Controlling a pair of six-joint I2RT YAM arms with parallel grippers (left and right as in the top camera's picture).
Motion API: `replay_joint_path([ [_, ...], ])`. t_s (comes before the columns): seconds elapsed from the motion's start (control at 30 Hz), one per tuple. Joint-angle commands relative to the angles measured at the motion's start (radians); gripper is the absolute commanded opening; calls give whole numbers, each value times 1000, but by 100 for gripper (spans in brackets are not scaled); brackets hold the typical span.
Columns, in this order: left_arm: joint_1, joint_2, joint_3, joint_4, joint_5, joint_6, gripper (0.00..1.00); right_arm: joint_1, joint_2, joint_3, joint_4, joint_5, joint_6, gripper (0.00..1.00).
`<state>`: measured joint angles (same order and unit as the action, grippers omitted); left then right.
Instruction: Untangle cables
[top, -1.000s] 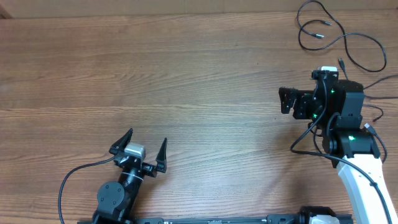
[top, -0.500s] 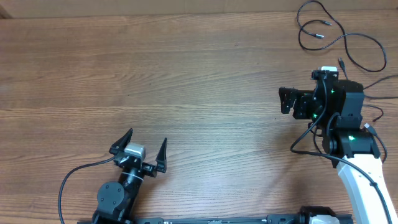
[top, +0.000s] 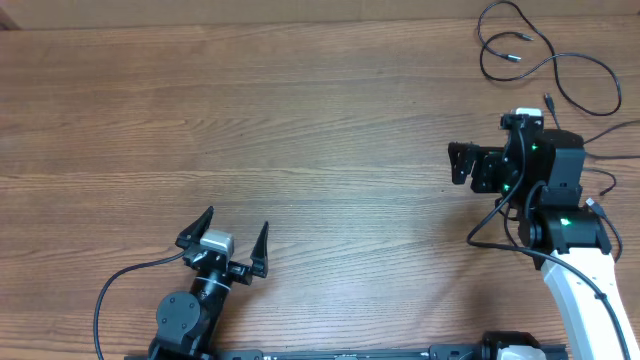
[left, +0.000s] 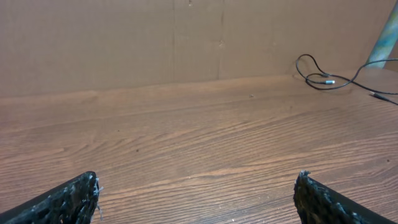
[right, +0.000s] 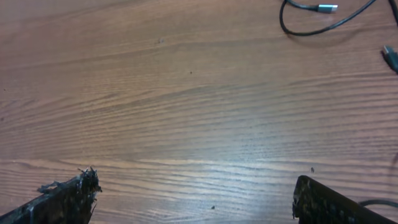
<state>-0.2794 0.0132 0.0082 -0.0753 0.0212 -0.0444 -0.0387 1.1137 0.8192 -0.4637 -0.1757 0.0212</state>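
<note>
The cables (top: 515, 57) lie as loose thin black loops at the table's far right corner, with small plugs at their ends. They also show far right in the left wrist view (left: 328, 81) and at the top right in the right wrist view (right: 328, 8). My right gripper (top: 456, 164) points left, open and empty, a short way in front of the cables. My left gripper (top: 237, 222) is open and empty near the front edge, far from them. In both wrist views the left gripper (left: 198, 179) and the right gripper (right: 196, 180) have only bare wood between their fingers.
The wooden table (top: 300, 120) stretches between the two arms. A cardboard wall (left: 155, 37) stands along its far edge. A loose plug end (right: 390, 56) lies near the right edge. The right arm's own thicker wires (top: 600, 185) hang beside its body.
</note>
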Motion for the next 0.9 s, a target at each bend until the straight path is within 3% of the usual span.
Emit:
replay_joint_path([
  [0.0, 5, -10, -3, -2, -6, 23, 100, 4, 0, 25, 2, 6, -8, 100],
  [0.43, 5, -10, -3, -2, -6, 23, 100, 4, 16, 4, -8, 7, -8, 100],
  [0.87, 5, -10, -3, -2, -6, 23, 100, 4, -113, -15, -13, 18, -8, 100],
])
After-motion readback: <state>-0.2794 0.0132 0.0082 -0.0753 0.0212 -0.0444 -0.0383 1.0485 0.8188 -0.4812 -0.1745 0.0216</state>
